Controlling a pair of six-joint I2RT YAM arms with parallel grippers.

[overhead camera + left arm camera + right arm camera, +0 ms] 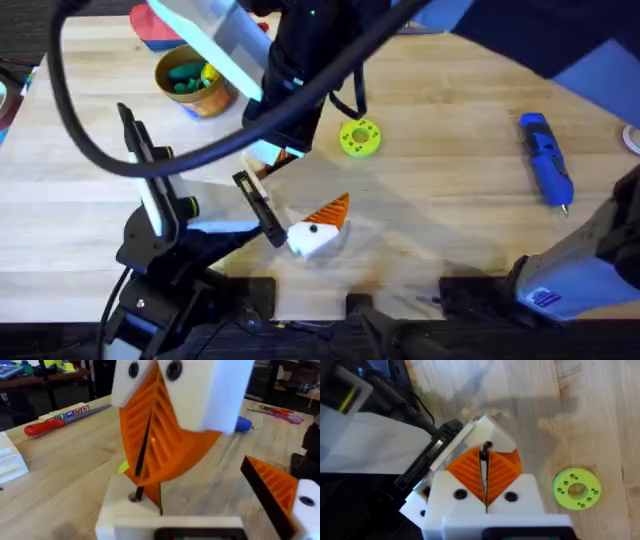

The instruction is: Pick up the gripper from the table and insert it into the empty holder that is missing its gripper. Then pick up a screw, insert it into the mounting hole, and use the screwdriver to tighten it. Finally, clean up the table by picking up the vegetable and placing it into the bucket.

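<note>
My left gripper [295, 195] is open. One of its fingers is the plain white holder [127, 507], with an orange edge against its inner side. The other finger [275, 492] carries an orange ribbed pad. My right gripper [484, 477] reaches down over the holder [487, 437], shut on a long thin dark screw [142, 455]. The screw's lower end sits in the holder's mounting hole [134, 496]. The blue screwdriver [545, 158] lies on the table at the right, far from both grippers. The yellow-orange bucket [215, 98] stands at the back left with green and yellow pieces inside.
A green-and-yellow ring [360, 138] lies just beyond the grippers. A red-handled knife [42, 426] and scissors [280, 412] lie farther off. The right arm [300, 60] looms dark across the top centre. Bare wood stretches between the ring and the blue screwdriver.
</note>
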